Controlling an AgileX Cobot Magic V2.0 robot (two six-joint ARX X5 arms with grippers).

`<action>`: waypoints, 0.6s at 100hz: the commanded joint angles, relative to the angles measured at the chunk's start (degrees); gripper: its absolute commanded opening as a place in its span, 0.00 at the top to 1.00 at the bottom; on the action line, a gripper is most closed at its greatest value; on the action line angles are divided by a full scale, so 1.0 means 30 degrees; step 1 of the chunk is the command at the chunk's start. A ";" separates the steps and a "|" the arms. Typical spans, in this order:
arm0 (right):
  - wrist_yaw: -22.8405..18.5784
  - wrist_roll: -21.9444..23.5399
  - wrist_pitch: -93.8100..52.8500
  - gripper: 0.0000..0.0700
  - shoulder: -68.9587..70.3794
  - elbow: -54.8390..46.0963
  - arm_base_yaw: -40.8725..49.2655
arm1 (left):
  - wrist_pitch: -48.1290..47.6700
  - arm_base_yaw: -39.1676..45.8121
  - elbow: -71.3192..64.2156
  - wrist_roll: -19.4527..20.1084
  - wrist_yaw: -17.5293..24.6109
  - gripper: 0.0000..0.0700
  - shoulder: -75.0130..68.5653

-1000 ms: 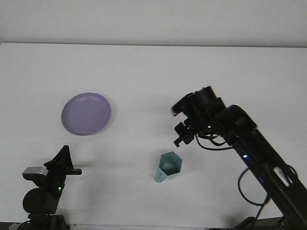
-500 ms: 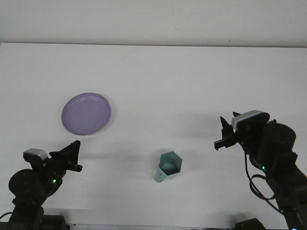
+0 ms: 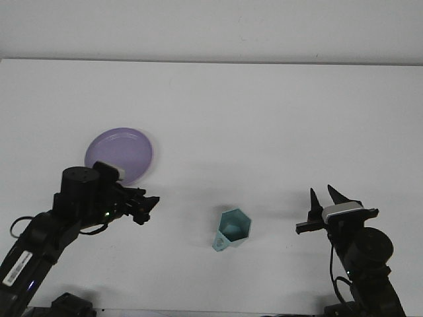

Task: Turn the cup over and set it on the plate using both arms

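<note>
The left gripper (image 3: 147,206), jaws spread, is facing the teal cup (image 3: 231,230) at four o'clock; a nudge risks rolling it.

The right gripper (image 3: 328,206) is also spread.

**Clearance around cup and plate**

Open white table (image 3: 264,112) on all sides of teal cup (image 3: 231,229); nothing touching it. Bare lane between cup and left claw (image 3: 147,206), likewise toward right claw (image 3: 322,210). Near edge of purple plate (image 3: 119,156) partly masked by left arm; far and right approaches unobstructed.
</note>
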 commanded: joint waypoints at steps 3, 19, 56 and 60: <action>-0.0022 0.0051 0.0437 0.60 0.0007 0.0066 0.0015 | -0.1093 -0.1151 0.1333 0.0503 0.0189 0.39 0.1821; -0.0058 0.0138 0.0780 0.60 0.0015 0.0066 0.0015 | -0.2973 -0.3424 0.4014 0.0503 0.0029 0.39 0.5187; -0.0058 0.0277 0.1239 0.60 0.0007 0.0066 0.0015 | -0.4371 -0.7162 0.9464 0.0510 -0.0517 0.39 1.1788; -0.0058 0.0277 0.1246 0.60 0.0007 0.0066 0.0015 | -0.4393 -0.7395 0.9683 0.0517 -0.0517 0.39 1.2269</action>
